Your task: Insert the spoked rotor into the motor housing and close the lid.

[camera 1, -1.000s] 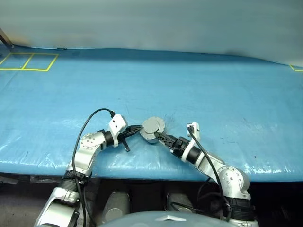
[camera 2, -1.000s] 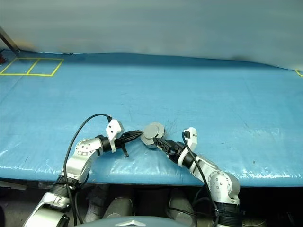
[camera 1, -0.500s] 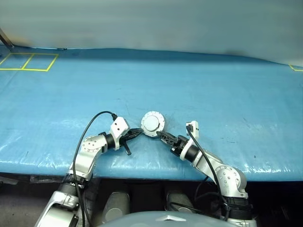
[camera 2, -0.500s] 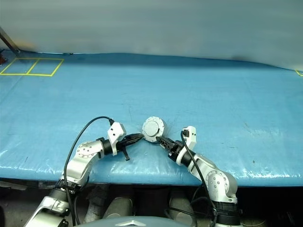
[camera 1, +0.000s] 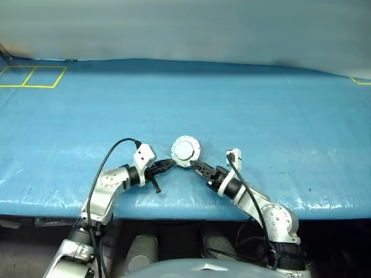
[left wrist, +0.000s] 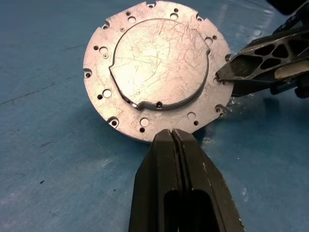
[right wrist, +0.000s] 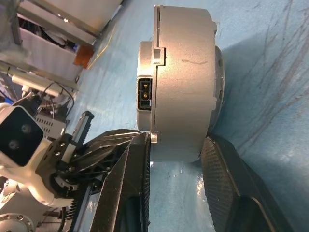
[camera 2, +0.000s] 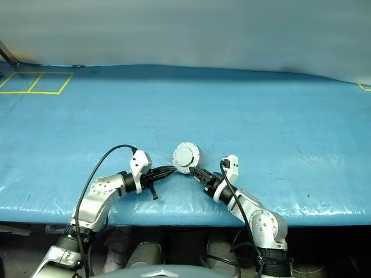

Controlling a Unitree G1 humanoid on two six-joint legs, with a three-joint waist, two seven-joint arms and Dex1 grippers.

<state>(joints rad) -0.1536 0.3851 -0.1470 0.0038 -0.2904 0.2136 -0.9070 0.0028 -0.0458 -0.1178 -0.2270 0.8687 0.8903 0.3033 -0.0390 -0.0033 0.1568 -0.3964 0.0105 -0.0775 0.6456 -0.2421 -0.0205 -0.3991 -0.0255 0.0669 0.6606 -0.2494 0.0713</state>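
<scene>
1. across the whole scene lies a blue table cover point(camera 1: 261, 110), with yellow tape squares point(camera 1: 32, 76) at the far left corner.
2. near the front edge, in the middle, the motor housing point(right wrist: 186, 82) is held tilted, lifted a little above the cover, with the lid point(left wrist: 157, 67) closed on it.
3. the lid shows its smooth, scratched outer face with small holes around the rim, and it faces toward the robot.
4. the housing has a small dark connector socket point(right wrist: 144, 92) on its side wall.
5. the right gripper point(right wrist: 176, 159) clamps the housing, one finger on the lid side and one finger on the back side.
6. the left gripper point(left wrist: 173, 137) has its two fingers pressed together with nothing between them, and the tip is just beside the lower rim of the lid; i cannot tell if it touches.
7. both grippers point toward each other from the two sides of the housing.
</scene>
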